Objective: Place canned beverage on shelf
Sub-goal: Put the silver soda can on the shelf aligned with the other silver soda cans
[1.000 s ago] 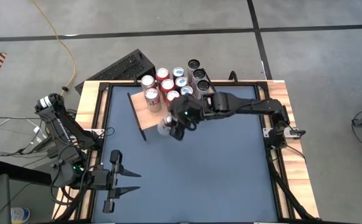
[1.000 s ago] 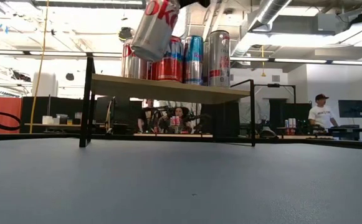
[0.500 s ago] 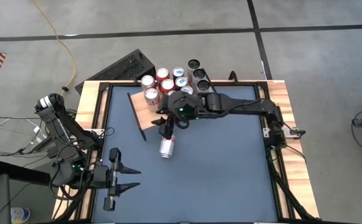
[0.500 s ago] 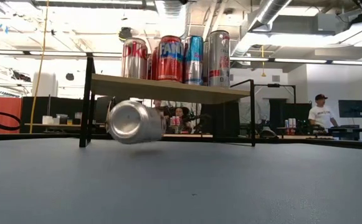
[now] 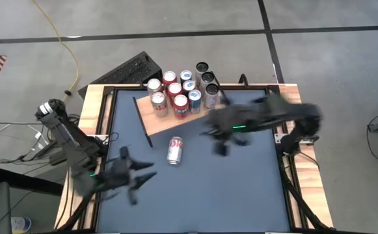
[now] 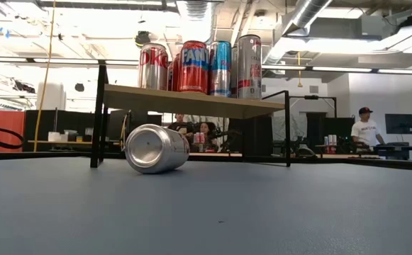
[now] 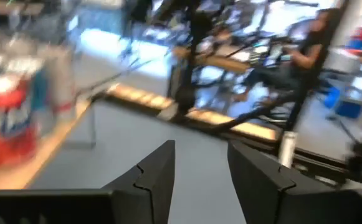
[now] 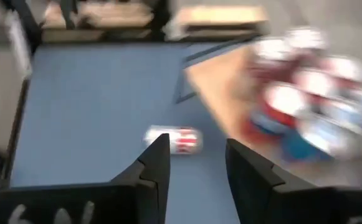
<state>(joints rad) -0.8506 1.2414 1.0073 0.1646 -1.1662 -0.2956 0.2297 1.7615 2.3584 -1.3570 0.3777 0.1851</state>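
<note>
A silver and red can (image 5: 174,150) lies on its side on the blue table, just in front of the shelf (image 5: 151,119); in the low view its round end (image 6: 153,148) faces the camera. Several cans (image 5: 174,92) stand upright on the shelf's wooden board (image 6: 191,101). My right gripper (image 5: 220,144) hovers to the can's right, blurred in the high view. Its wrist view shows it (image 8: 196,142) open and empty, with the can (image 8: 176,139) farther off. My left gripper (image 5: 141,177) is near the table's near-left corner, open (image 7: 200,149) and empty.
Tall dark cans (image 5: 207,79) stand at the shelf's far right end. A black slatted object (image 5: 127,69) lies on the floor beyond the table's far left corner. A wooden frame (image 5: 92,107) borders the table. People sit and stand in the room behind (image 6: 365,127).
The can was tilted in my right gripper above the shelf's near edge; the gripper let go and the can fell to the table, where it lies on its side. My right gripper has then risen and gone toward the table's right edge. My left gripper has swung toward the can.
</note>
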